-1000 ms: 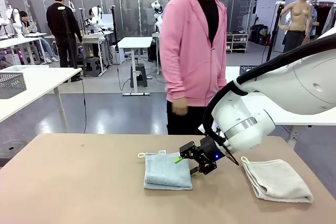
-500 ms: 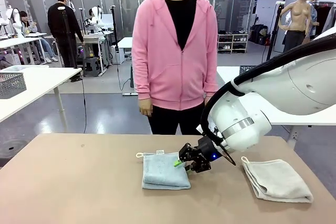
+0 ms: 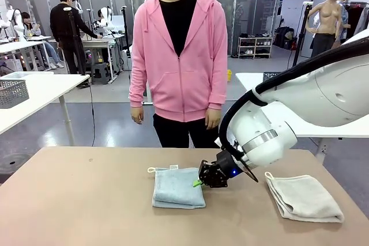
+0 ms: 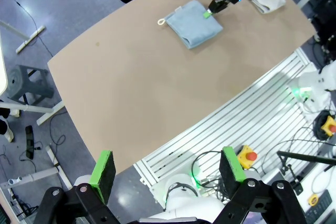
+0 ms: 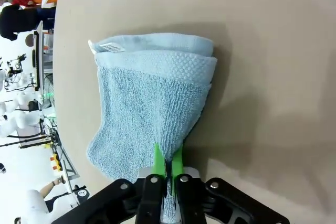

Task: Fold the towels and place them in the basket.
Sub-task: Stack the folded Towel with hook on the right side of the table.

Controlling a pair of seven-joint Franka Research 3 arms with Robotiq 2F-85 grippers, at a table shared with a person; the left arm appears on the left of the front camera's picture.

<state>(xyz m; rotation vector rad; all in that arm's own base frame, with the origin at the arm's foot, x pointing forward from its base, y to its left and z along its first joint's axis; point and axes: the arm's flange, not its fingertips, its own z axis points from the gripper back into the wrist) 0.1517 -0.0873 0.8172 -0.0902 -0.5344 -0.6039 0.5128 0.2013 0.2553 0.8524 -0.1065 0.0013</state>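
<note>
The right gripper (image 5: 167,165) is clamped on the near edge of the folded pale blue towel (image 5: 152,103). The towel extends ahead of its fingers, flat on the table (image 3: 86,200), layered, white label at its far corner

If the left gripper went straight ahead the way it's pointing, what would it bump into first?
Probably the bare table. The open left gripper hangs high, looking down, with nothing between it and the tabletop. The blue towel and right gripper lie farther off to one side. Depth is hard to judge.
</note>
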